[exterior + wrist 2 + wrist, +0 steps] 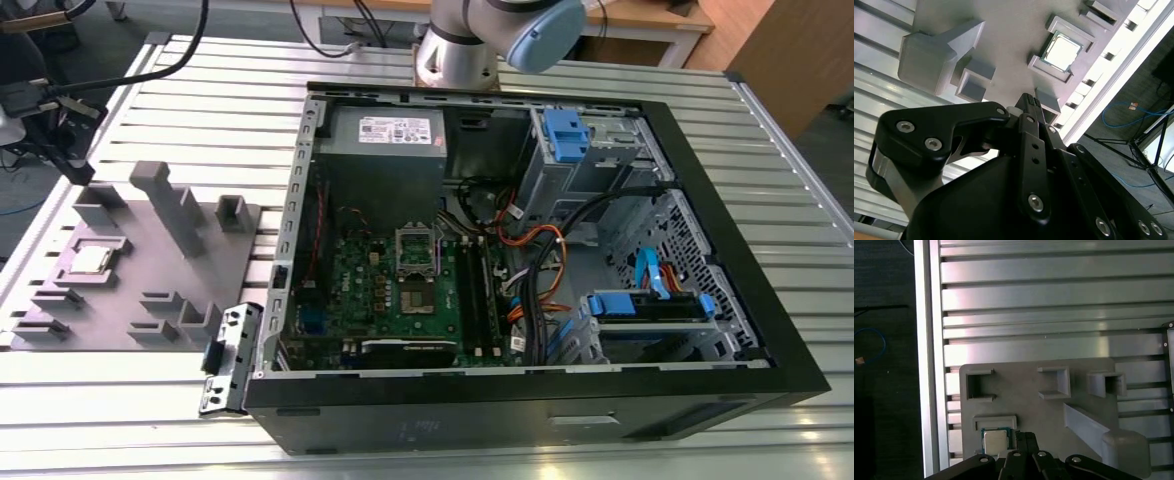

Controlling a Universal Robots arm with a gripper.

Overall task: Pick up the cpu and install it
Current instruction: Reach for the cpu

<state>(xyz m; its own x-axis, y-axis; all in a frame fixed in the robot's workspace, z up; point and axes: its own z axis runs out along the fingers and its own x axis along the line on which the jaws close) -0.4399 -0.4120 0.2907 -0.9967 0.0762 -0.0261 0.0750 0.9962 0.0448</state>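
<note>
The cpu (90, 260) is a small silvery square chip lying flat in a raised pocket of the grey fixture plate (127, 300), at the exterior view's left, beside the computer case. In both wrist views the cpu (1061, 52) (995, 440) sits in its pocket just beyond the tips of my gripper (1028, 100) (1025, 437). The gripper hangs above the plate, apart from the chip, shut with nothing in it. The motherboard socket (416, 250) lies open inside the case.
The open black computer case (747, 330) stands on a ribbed aluminium table (227, 110) with cables, blue drive brackets and a power supply inside. Tall grey posts (167, 205) rise from the fixture plate near the chip. The table's edge (929, 365) runs close by.
</note>
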